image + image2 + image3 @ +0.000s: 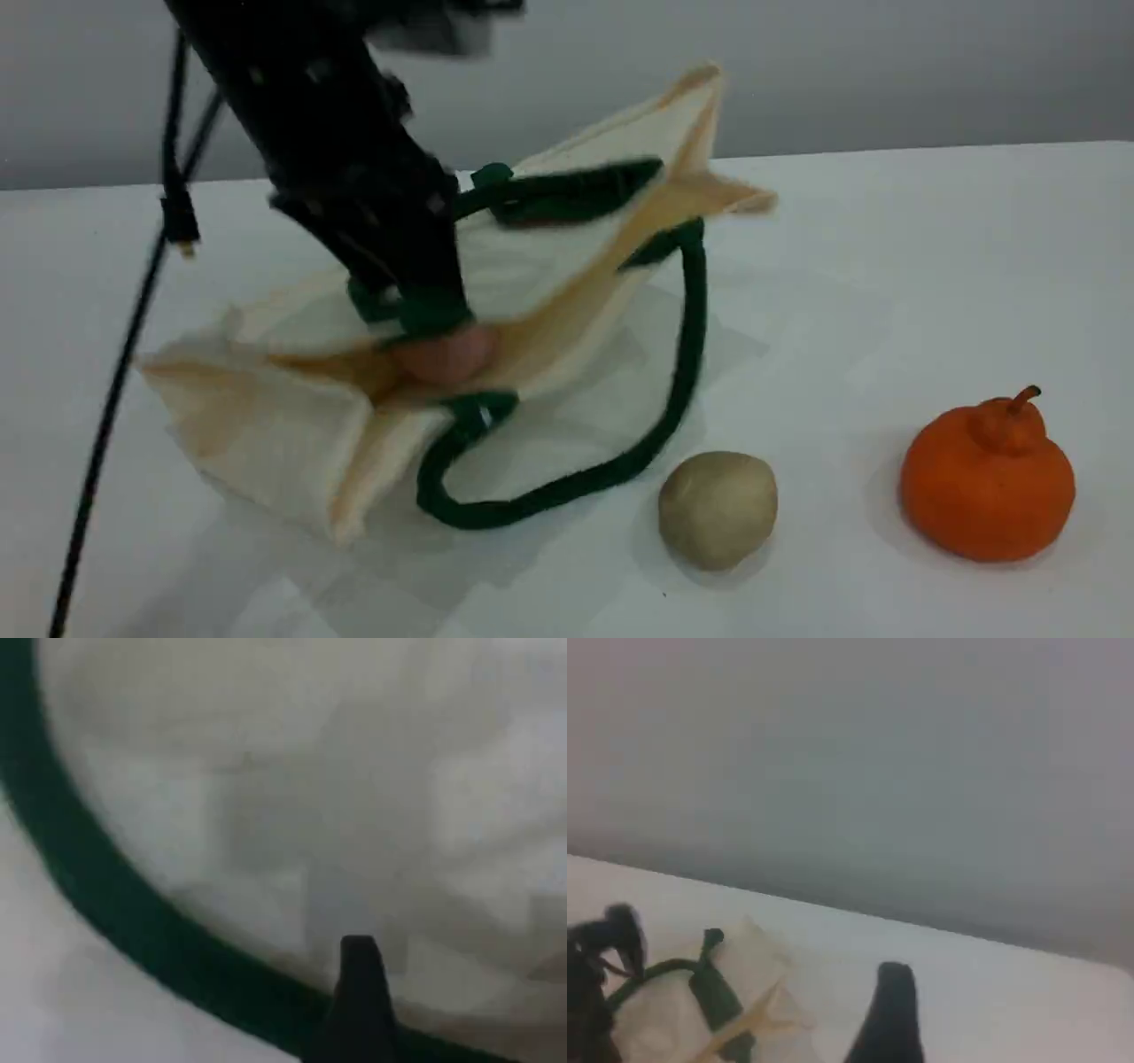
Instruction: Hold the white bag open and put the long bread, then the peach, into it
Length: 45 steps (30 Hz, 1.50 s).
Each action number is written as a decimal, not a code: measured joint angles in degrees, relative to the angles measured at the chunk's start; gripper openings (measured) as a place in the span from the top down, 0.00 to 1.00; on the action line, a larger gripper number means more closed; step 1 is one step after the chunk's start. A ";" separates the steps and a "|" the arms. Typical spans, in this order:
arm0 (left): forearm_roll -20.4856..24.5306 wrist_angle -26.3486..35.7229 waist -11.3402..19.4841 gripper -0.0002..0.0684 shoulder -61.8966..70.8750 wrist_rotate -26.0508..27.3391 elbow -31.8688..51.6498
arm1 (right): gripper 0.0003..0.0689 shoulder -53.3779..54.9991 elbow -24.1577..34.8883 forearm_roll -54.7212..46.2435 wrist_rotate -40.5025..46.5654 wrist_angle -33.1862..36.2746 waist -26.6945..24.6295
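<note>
The white bag [283,416] lies on its side on the table with its mouth spread open toward the camera. My left gripper [421,315] is shut on the upper rim at a green strap patch and holds that side up. Just below it, inside the mouth, sits the peach [443,354], pinkish and partly hidden. The long bread is out of view. One green handle [682,372] loops down onto the table; it also crosses the left wrist view as a green band [133,912] beside a fingertip [359,992]. The right wrist view shows one fingertip [890,1010] held high, away from the bag [744,966].
A tan-beige ball [718,507] sits right of the bag near the front. An orange stemmed fruit [988,483] stands further right. A black cable [115,381] hangs down at the far left. The table's back edge meets a grey wall.
</note>
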 joint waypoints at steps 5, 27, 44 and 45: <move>0.45 -0.98 -3.58 0.26 1.16 0.14 0.00 | 0.15 0.00 0.00 0.00 0.00 0.00 0.00; -7.10 2.75 -6.66 0.26 -1.25 1.78 -3.48 | 0.15 0.00 0.00 0.00 0.00 0.16 0.00; 13.53 18.77 -6.42 0.26 -17.64 -13.24 -14.02 | 0.15 -2.24 0.00 0.43 0.00 1.83 0.00; 16.04 18.70 -6.42 0.26 -18.90 -15.23 -14.02 | 0.15 -2.93 0.00 0.43 0.00 1.83 0.00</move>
